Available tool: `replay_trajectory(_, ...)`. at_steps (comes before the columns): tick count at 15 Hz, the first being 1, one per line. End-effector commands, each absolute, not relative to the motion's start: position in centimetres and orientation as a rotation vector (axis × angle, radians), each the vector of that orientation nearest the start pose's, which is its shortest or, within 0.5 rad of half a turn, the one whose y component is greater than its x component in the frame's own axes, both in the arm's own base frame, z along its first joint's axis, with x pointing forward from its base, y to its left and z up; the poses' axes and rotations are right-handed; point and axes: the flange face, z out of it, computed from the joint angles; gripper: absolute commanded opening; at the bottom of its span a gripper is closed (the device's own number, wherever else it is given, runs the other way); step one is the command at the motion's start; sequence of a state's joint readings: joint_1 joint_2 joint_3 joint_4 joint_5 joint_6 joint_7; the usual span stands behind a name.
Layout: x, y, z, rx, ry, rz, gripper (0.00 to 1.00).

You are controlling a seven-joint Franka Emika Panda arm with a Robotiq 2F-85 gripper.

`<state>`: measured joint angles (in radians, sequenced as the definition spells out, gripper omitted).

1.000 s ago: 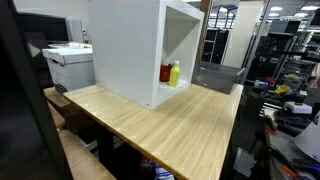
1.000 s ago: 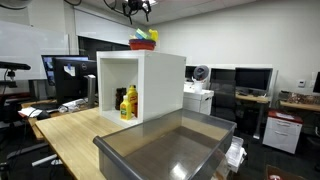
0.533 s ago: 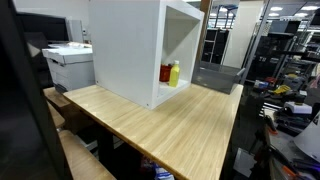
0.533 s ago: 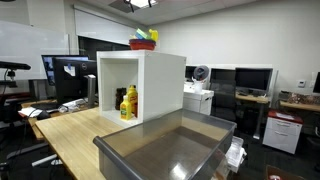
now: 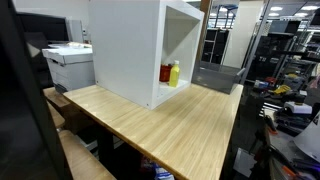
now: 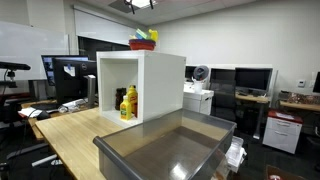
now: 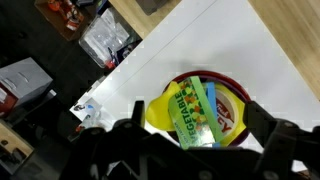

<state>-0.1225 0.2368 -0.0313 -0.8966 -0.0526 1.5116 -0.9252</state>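
Hand (image 7: pixel 192 118) spread wide and holding nothing, hanging high above a white cabinet (image 6: pixel 160 85), an open-fronted box standing on a pale wooden surface (image 5: pixel 170 125). In an exterior view the hand (image 6: pixel 138 4) shows only at the top edge, well apart from the cabinet's roof. On that roof sits a red bowl (image 6: pixel 143 43). The wrist view looks straight down: the red bowl (image 7: pixel 160 115) lies directly beneath the hand, between its two dark fingers. A green packet (image 7: pixel 190 110) rests in the bowl beside something yellow (image 7: pixel 232 105), too blurred to name. The packet's long axis runs up and down that picture with a slight lean, crosswise to the line joining the fingers, so its narrow width faces the gap. Which end is its top cannot be told. Inside the cabinet, on its floor, stand a yellow bottle (image 5: pixel 174 72) and a red bottle (image 5: pixel 165 73).
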Motion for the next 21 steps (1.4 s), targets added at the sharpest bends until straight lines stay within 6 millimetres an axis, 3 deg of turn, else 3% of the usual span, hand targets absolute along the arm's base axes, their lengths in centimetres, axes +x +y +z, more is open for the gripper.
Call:
replay_trajectory(1, 55.8, -10.5, 77.2, -3.095, -1.294, -0.411, 1.00)
replay_trajectory(8, 51.9, -11.4, 73.9, -3.051, -1.336, -0.267, 1.00)
replay_trajectory(13, 48.8, -11.8, 70.3, -3.034, -1.334, -0.232, 1.00)
replay_trajectory(21, 46.8, -11.1, 60.3, -3.022, -1.231, -0.233, 1.00)
